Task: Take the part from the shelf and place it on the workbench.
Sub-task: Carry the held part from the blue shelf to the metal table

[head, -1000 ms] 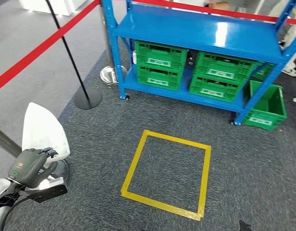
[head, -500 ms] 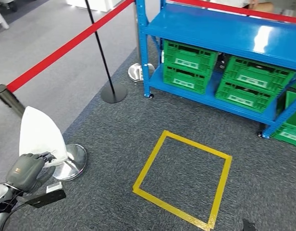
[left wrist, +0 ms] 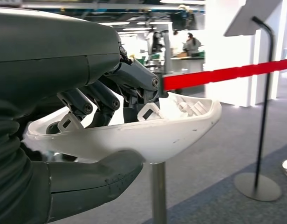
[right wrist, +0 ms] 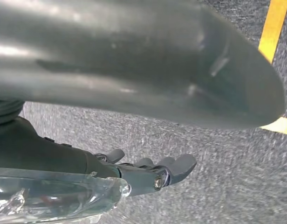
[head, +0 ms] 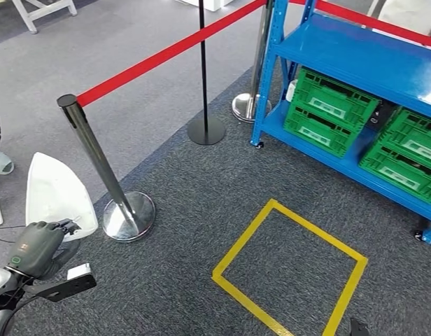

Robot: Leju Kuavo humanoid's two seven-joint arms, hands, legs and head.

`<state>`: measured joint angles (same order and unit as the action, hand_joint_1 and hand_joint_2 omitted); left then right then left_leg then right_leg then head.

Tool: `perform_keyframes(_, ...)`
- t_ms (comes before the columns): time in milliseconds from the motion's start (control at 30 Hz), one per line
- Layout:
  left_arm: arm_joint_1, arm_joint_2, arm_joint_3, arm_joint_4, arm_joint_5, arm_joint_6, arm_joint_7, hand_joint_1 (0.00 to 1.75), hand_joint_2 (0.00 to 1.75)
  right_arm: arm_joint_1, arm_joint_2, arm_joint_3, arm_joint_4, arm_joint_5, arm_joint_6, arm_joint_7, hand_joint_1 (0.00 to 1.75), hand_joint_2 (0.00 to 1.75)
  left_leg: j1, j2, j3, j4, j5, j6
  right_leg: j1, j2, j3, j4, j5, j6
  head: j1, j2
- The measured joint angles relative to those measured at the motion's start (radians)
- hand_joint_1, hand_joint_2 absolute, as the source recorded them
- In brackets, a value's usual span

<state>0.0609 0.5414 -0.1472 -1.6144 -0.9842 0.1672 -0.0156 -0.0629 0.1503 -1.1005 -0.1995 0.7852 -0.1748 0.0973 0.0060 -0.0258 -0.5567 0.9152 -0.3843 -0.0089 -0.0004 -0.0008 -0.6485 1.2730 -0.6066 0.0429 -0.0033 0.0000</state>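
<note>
Carpet underfoot, dark grey, with a yellow tape square [head: 290, 269] marked on it; I take that square as my landmark. Beyond the square, to its far right, the blue shelf [head: 361, 63] stands with green crates [head: 329, 110] on its lower level. On the far left side of the square runs a red barrier belt [head: 166, 52] strung between posts; the nearest chrome post [head: 100, 168] stands left of the square, its round base on the carpet.

The part [head: 57, 192], a white curved shell, sits well left of the square, past the chrome post. My left hand [head: 36, 245] holds it: in the left wrist view the dark fingers [left wrist: 99, 95] curl inside the shell and the thumb [left wrist: 96, 179] presses up from beneath, so the rim is pinched between them, the shell's pointed end reaching out past the fingers.

My right hand [right wrist: 149, 172] hangs over the carpet near the tape, fingers straight and loosely apart, nothing in it.

No desk in view. Judgement: this is the carry leg. Do it well by keeping the pinch firm, the shell level, and swinging wide of the post and belt while walking.
</note>
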Motion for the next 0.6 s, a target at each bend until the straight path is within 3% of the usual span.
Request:
perform_keyframes(33,0.0,-0.001,0.0,0.0,0.0,0.0,0.0,1.75,1.75,0.0,0.0,0.0,0.0,0.0,0.001,0.0,0.0,0.0,0.002,-0.015,0.002,0.0,0.0,-0.001,-0.001,0.002,0.003,-0.019,0.025,0.0,0.0,0.0)
perform_keyframes(67,0.0,-0.001,0.0,0.0,0.0,0.0,0.0,1.75,1.75,0.0,0.0,0.0,0.0,0.0,0.002,0.0,0.0,0.0,0.005,-0.029,0.005,0.0,-0.001,-0.003,-0.002,0.009,0.025,-0.078,0.066,0.0,0.0,0.0)
perform_keyframes(133,0.0,-0.002,0.001,0.0,0.0,0.0,0.0,1.75,1.75,0.0,0.0,0.0,0.0,0.0,0.003,0.0,0.0,0.0,0.009,-0.056,0.009,0.001,-0.003,-0.012,-0.012,0.063,0.089,-0.227,0.141,0.003,0.001,0.0)
perform_keyframes(200,-0.001,-0.002,0.001,-0.001,0.0,0.0,0.0,1.75,1.75,0.001,0.0,0.001,0.0,0.0,0.004,0.0,0.0,0.0,0.011,-0.082,0.004,-0.001,0.001,-0.025,-0.019,0.106,0.123,-0.301,0.165,0.001,0.001,0.0)
perform_keyframes(267,0.001,-0.001,0.002,-0.002,0.0,0.0,0.0,1.75,1.75,0.0,0.0,0.001,0.0,0.0,0.005,0.001,0.0,0.0,0.015,-0.105,-0.001,-0.007,0.009,-0.038,-0.017,0.089,0.127,-0.307,0.165,-0.011,0.001,0.0)
perform_keyframes(300,0.004,0.0,0.003,-0.002,0.0,0.0,0.0,1.75,1.75,-0.001,0.001,0.001,0.0,0.0,0.005,0.001,0.0,0.0,0.015,-0.097,-0.005,-0.005,0.008,-0.043,-0.017,0.076,0.128,-0.308,0.167,-0.017,0.0,0.0)
perform_keyframes(333,0.004,0.001,0.003,-0.002,0.0,0.0,0.0,1.75,1.75,-0.002,0.001,0.001,0.0,0.0,0.005,0.001,0.0,0.0,0.012,-0.074,-0.015,0.012,-0.004,-0.048,-0.018,0.062,0.129,-0.31,0.168,-0.024,-0.003,0.0)
perform_keyframes(400,0.001,0.002,0.004,-0.003,0.0,0.0,0.0,1.75,1.75,-0.002,0.001,0.001,0.0,0.0,0.005,0.0,0.0,0.0,0.007,-0.01,-0.066,0.117,-0.062,-0.054,-0.016,0.033,0.13,-0.313,0.169,-0.034,-0.008,0.0)
perform_keyframes(467,0.001,0.0,0.004,-0.003,0.0,0.0,0.0,1.75,1.75,0.0,0.0,0.001,0.0,0.0,0.006,0.001,0.0,0.0,0.007,0.013,-0.139,0.265,-0.124,-0.057,-0.012,0.003,0.13,-0.313,0.167,-0.038,-0.01,0.0)
perform_keyframes(500,0.002,-0.001,0.004,-0.003,0.0,-0.001,0.0,1.75,1.75,0.0,0.0,0.001,0.0,0.0,0.008,0.002,0.0,0.0,0.007,0.014,-0.158,0.305,-0.132,-0.056,-0.011,-0.012,0.13,-0.313,0.166,-0.039,-0.01,0.0)
perform_keyframes(533,0.003,-0.002,0.004,-0.003,0.0,-0.001,0.0,1.75,1.75,0.0,0.0,0.001,0.0,0.0,0.009,0.003,0.0,0.0,0.007,0.015,-0.157,0.305,-0.121,-0.055,-0.01,-0.026,0.13,-0.314,0.166,-0.039,-0.01,0.0)
perform_keyframes(600,0.003,-0.004,0.004,-0.003,0.0,-0.001,0.0,1.75,1.75,-0.003,0.0,0.001,0.0,0.001,0.013,0.004,0.0,0.0,0.003,0.035,-0.096,0.196,-0.058,-0.048,-0.009,-0.05,0.136,-0.316,0.163,-0.038,-0.01,0.0)
